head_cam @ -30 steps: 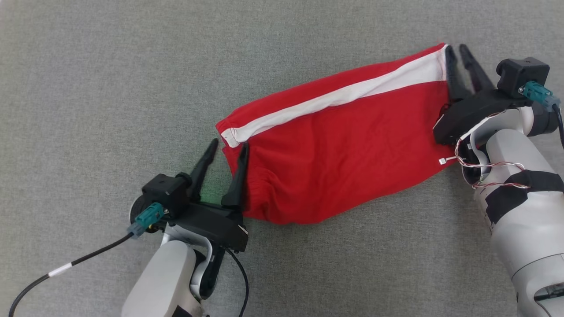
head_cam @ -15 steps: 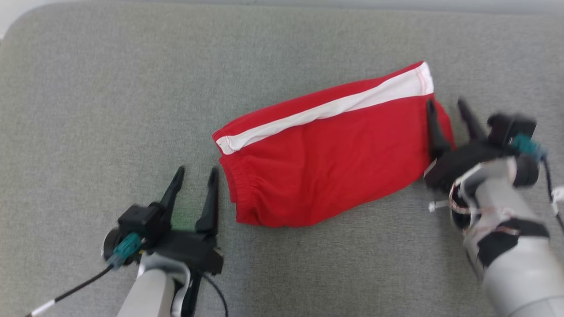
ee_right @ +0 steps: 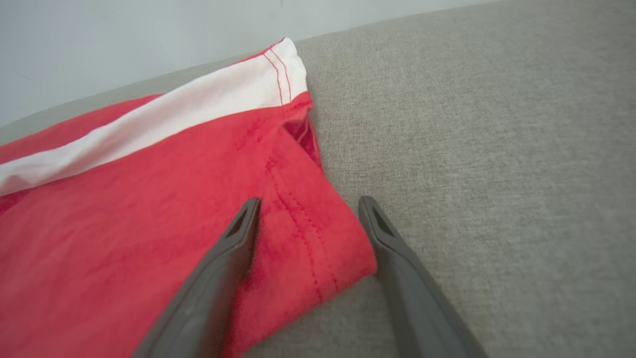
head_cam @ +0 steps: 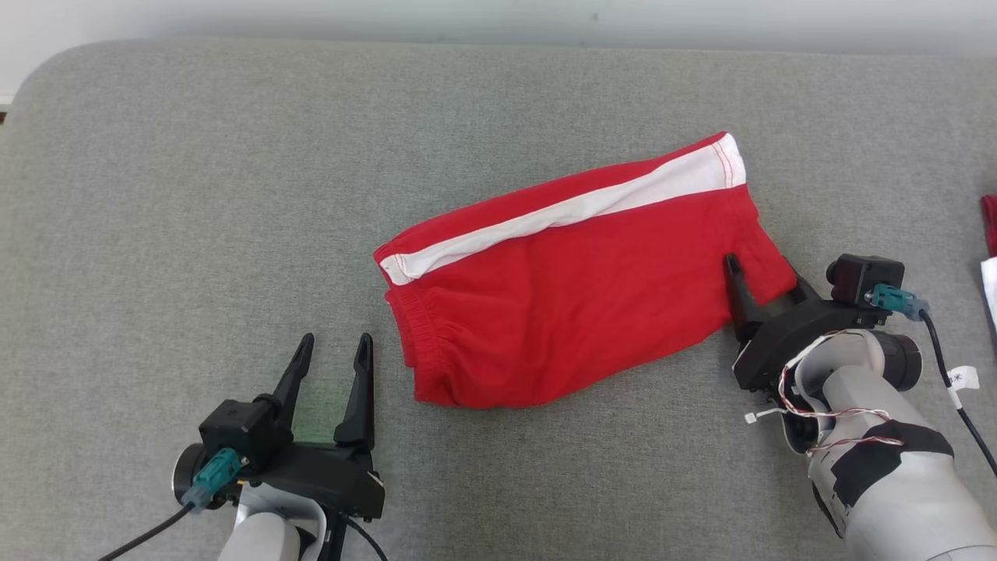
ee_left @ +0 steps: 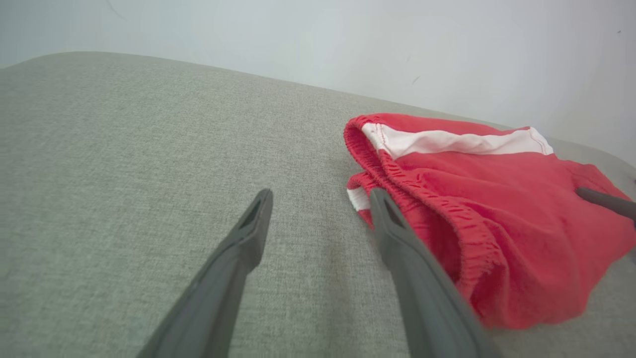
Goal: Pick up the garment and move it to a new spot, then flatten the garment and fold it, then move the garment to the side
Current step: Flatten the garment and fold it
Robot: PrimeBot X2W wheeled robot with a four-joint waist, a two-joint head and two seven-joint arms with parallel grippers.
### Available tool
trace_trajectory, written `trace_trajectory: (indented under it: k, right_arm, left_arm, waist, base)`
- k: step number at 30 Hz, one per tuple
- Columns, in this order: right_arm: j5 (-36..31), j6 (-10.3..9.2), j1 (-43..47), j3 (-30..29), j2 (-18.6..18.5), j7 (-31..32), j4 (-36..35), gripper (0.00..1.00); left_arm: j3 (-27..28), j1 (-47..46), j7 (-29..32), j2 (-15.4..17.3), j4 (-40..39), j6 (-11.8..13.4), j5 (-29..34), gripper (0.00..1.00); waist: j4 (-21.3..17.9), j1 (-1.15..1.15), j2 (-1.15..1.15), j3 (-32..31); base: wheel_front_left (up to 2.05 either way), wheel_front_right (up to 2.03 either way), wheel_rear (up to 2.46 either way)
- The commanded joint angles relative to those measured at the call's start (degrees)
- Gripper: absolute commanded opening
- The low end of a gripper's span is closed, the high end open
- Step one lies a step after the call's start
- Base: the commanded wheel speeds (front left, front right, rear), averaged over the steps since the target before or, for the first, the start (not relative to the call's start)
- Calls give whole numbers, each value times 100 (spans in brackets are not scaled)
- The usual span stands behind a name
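Two long-fingered grippers flank folded red jersey shorts with a white side stripe and a gathered elastic waistband, lying on coarse grey woven upholstery. The left gripper is spread and empty, just beside the waistband. The right gripper is spread astride the shorts' hem corner, clamping nothing. Its cable tag is unreadable.

Bright even light; soft shadows; sharp pics, wrist-cam edges w/ distortion
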Motion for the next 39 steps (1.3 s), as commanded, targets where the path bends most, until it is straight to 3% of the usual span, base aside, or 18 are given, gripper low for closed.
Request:
trace_trajectory:
  k: [1, 2, 3, 4, 5, 6, 22, 39]
  right_arm:
    - [80, -19, 85, 79, 54, 139, 167, 100]
    - [154, -18, 88, 109, 88, 170, 180, 98]
    - [219, -18, 94, 135, 118, 189, 190, 69]
    - [243, -18, 98, 178, 125, 190, 193, 28]
    - [278, -17, 111, 240, 132, 177, 172, 3]
    - [354, -17, 132, 268, 141, 144, 155, 0]
    - [1020, -17, 769, 30, 136, -367, -231, 0]
    - [755, -17, 2293, -647, 463, -371, -904, 0]
  left_arm:
    - [-11, 50, -13, 1, -9, -24, 72, 100]
    - [-15, 65, -13, 1, -9, -27, 79, 100]
    - [-16, 84, -13, 1, -9, -30, 78, 100]
    - [-6, 105, -13, 2, -4, -32, 90, 100]
    - [7, 124, -13, 2, 3, -35, 87, 100]
    - [19, 146, -13, 1, 9, -38, 99, 100]
    - [236, 666, -13, 0, 103, -37, 215, 100]
    - [316, 1536, -13, 2, 49, -37, 23, 100]
  waist:
    - [31, 1, 1, -2]
    - [43, 1, 1, -8]
    - [54, 1, 1, -15]
    - [63, 1, 1, -25]
    - [70, 1, 1, -36]
    - [74, 1, 1, -49]
    - [-142, 1, 1, -674]
    - [-533, 1, 1, -1560]
  base:
    - [0, 0, 0]
    - [0, 0, 0]
    - [0, 0, 0]
    - [0, 0, 0]
    - [0, 0, 0]
    - [0, 0, 0]
    - [0, 0, 0]
    - [0, 0, 0]
